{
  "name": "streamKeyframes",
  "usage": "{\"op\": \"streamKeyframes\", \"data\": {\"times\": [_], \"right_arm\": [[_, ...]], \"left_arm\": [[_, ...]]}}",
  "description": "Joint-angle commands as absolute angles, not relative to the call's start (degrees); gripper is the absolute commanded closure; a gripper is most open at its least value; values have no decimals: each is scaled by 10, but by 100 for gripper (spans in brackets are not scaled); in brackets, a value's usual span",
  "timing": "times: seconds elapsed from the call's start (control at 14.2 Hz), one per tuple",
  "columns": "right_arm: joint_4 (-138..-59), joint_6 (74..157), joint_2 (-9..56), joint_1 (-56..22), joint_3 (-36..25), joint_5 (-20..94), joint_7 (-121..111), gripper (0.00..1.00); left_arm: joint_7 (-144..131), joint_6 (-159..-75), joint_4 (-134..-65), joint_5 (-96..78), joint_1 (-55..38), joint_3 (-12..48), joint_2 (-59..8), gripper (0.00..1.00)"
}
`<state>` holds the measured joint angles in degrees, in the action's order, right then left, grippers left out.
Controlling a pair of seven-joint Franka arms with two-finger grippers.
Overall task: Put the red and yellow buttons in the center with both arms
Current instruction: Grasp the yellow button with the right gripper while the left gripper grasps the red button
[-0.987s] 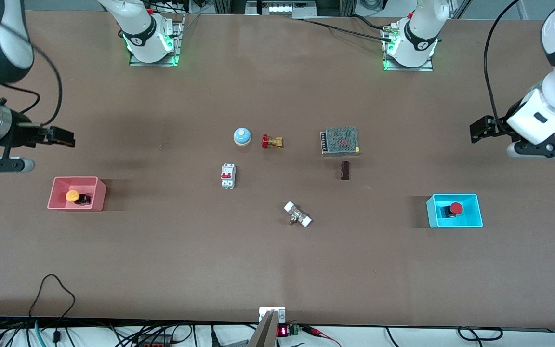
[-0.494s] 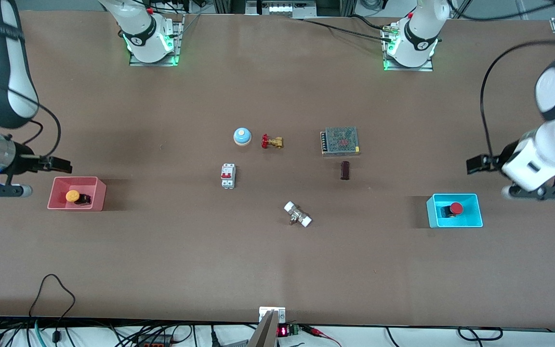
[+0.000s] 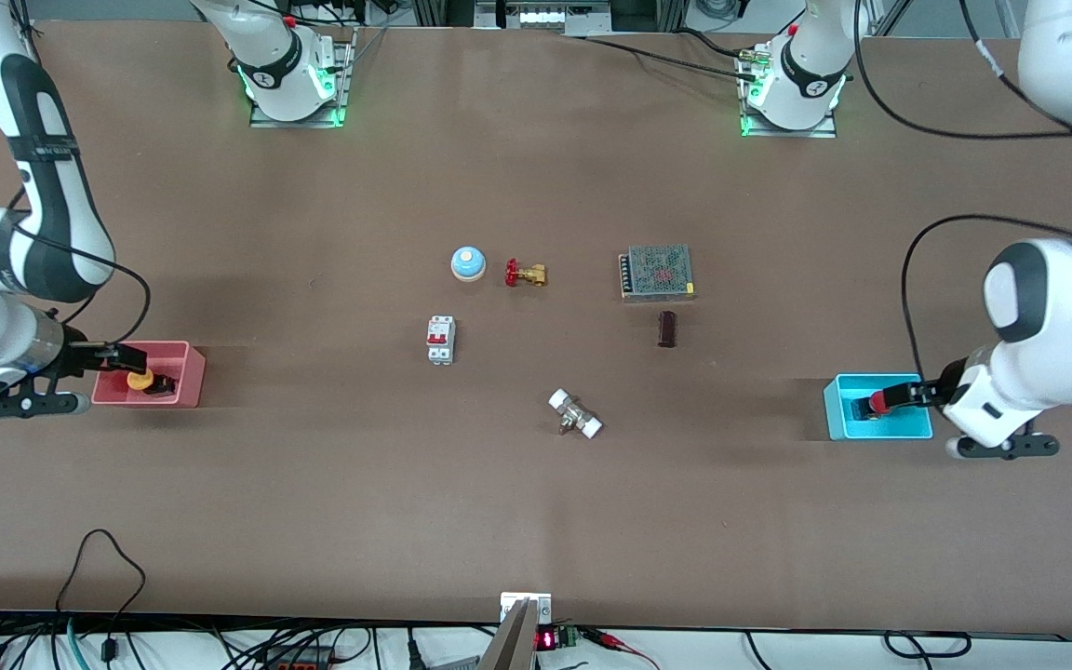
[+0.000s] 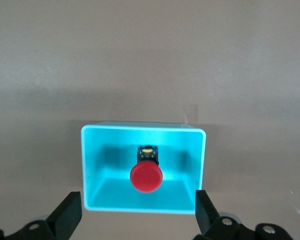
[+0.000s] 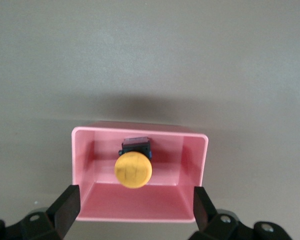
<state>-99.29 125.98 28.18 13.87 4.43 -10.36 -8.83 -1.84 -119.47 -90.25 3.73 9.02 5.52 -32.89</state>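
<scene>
While both arms hover at their trays, the right gripper (image 3: 127,356) hangs over the pink tray (image 3: 190,372) with fingers (image 5: 65,205) spread wide, grasping nothing; the yellow button (image 3: 140,380) lies on the tray floor between them, its cap toward the gripper and its black body toward the table's middle. Across the centre (image 3: 536,484), bare of either button, the left gripper (image 3: 908,395) hangs over the cyan tray (image 3: 836,419), fingers (image 4: 67,212) likewise released. The red button (image 3: 879,401) lies between those fingers, cap toward the gripper, body toward the middle. Each button's long axis runs from cap to body, along the table's length. Risk looks twofold: spread fingers sit about as wide as the trays and could catch the walls on descent, and a pinch on the round cap could squirt the button sideways.
</scene>
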Motion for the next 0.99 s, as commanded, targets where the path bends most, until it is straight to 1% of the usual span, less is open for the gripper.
{"op": "streamKeyframes", "data": {"times": [0.0,0.21,0.35,0.63,0.71,0.78,0.92], "right_arm": [[-994,1282,294,142,49,-115,-95,0],[-1010,1322,310,142,48,-120,-96,0],[-1011,1333,320,142,48,-135,-95,0],[-1011,1343,333,142,49,-137,-96,0],[-1011,1343,334,142,48,-137,-96,0],[-1011,1344,337,142,48,-137,-95,0],[-1012,1349,341,142,49,-137,-95,0]], "left_arm": [[-31,-1220,-910,43,90,57,-345,0],[-30,-1244,-921,43,92,53,-364,1],[-31,-1253,-921,43,93,51,-373,2],[-31,-1277,-923,43,93,51,-393,8],[-31,-1276,-925,43,93,51,-393,12],[-31,-1276,-933,43,93,51,-393,20],[-32,-1277,-945,42,94,51,-393,32]]}}
